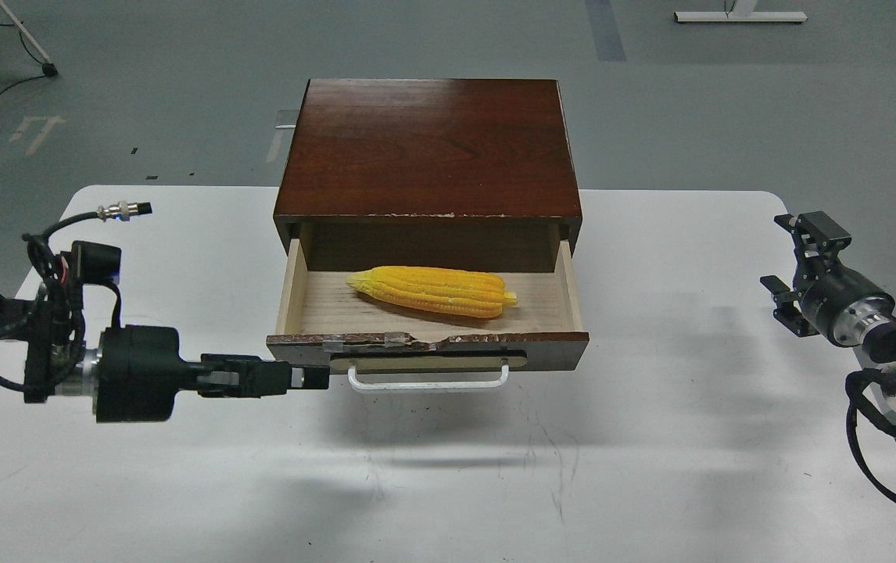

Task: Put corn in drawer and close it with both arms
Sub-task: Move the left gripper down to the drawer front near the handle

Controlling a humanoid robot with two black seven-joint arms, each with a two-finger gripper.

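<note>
The yellow corn (432, 292) lies lengthwise on the pale wood floor of the open drawer (553, 350), pointed end to the left. The drawer's dark front has a tan oval plate and a white bar handle (428, 382). My left gripper (311, 378) reaches in from the left, high in front of the drawer front's left end, just left of the handle; its fingers look closed together and hold nothing. My right gripper (800, 262) is at the table's right edge, far from the drawer, with its fingers spread and empty.
The drawer sits in a dark reddish-brown cabinet (428, 148) on a white table (651, 438). Grey floor lies beyond the table, with stand legs and cables at the far left and far right.
</note>
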